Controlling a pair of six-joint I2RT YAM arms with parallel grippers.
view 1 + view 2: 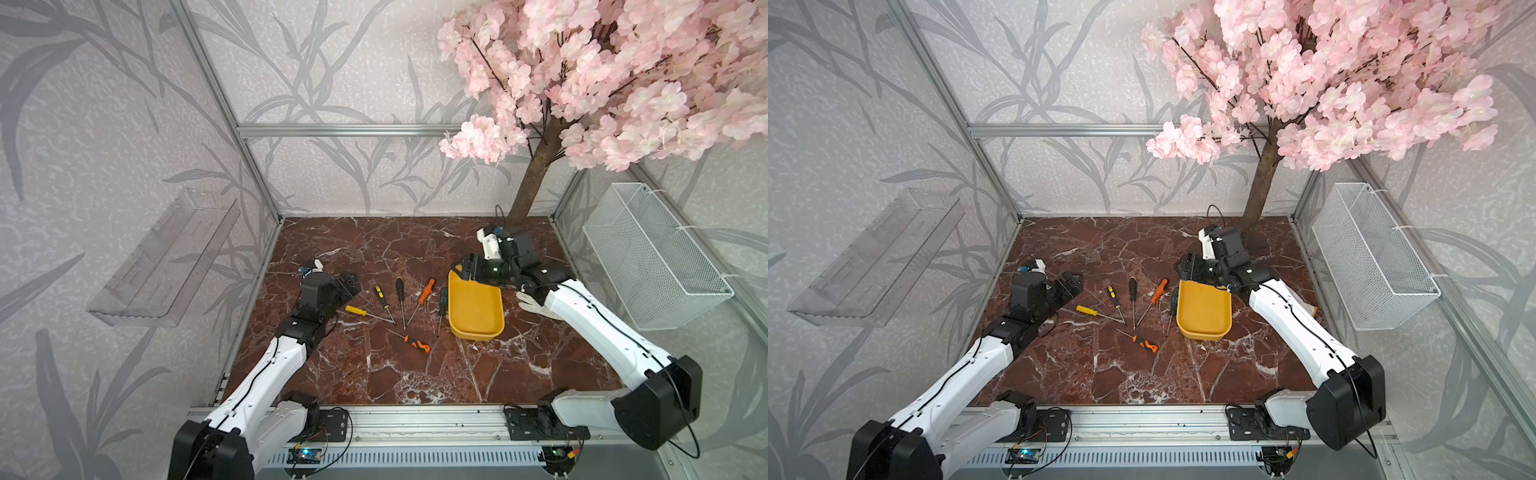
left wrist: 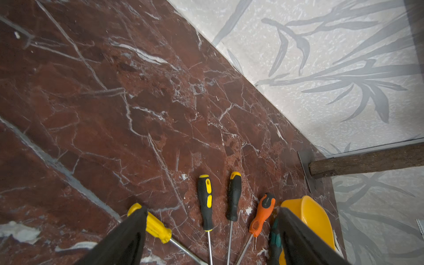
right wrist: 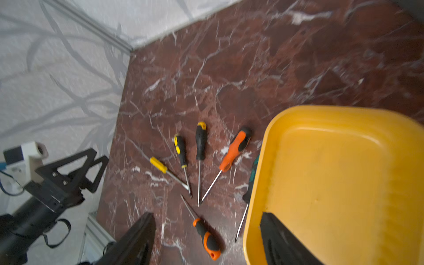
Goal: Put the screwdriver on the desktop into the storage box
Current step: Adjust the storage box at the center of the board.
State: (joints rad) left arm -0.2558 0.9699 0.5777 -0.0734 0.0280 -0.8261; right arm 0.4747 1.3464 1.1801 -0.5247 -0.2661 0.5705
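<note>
Several screwdrivers lie fanned out on the desktop: yellow, black-yellow, black, orange, and orange-black nearer the front. A green one lies against the left wall of the yellow storage box, which holds nothing. My left gripper hovers open just left of the fan, with the handles showing between its jaws. My right gripper is open at the box's far left corner. One finger is over the box, the other over the desktop.
A white glove lies right of the box under my right arm. The tree trunk rises from the back right corner. A white wire basket hangs on the right wall. A clear shelf is fixed to the left wall.
</note>
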